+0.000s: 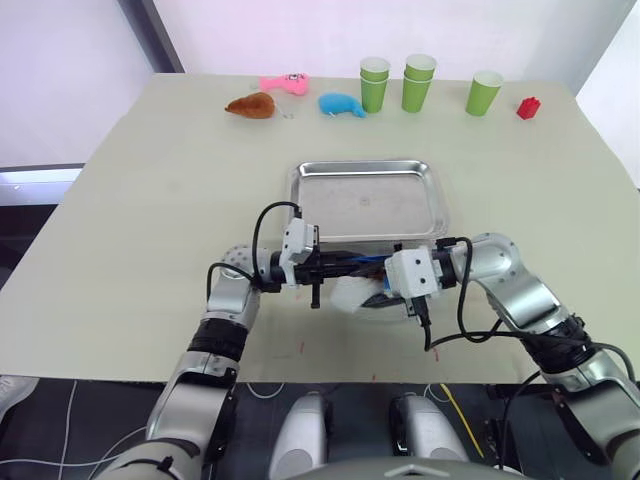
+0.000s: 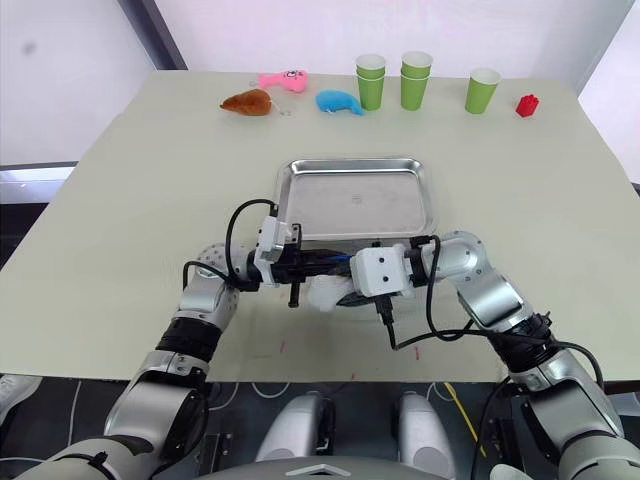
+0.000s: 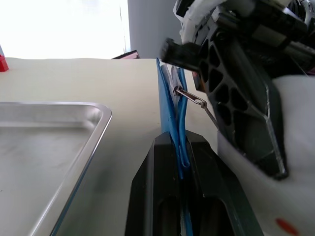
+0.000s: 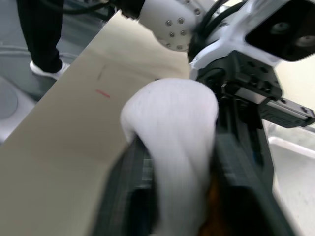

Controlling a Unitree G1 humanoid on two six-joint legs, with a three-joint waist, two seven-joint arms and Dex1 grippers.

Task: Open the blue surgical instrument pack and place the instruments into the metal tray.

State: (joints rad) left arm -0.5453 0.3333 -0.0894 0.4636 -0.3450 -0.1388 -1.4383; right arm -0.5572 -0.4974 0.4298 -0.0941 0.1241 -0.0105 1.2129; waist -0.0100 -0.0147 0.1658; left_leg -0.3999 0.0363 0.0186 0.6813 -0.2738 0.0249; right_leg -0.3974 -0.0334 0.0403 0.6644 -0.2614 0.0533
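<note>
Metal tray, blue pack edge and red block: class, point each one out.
metal tray (image 1: 368,201), left eye view, on its bare floor.
blue surgical instrument pack (image 3: 169,105), left wrist view, on its blue fabric edge above the pincer fingers.
red block (image 1: 528,107), left eye view, on its middle.

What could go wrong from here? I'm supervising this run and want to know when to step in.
The left gripper pinches only the thin blue edge of the blue surgical instrument pack, so it might slip free. The right gripper clamps a white plush toy; pulling apart could spill instruments onto the table short of the metal tray.
</note>
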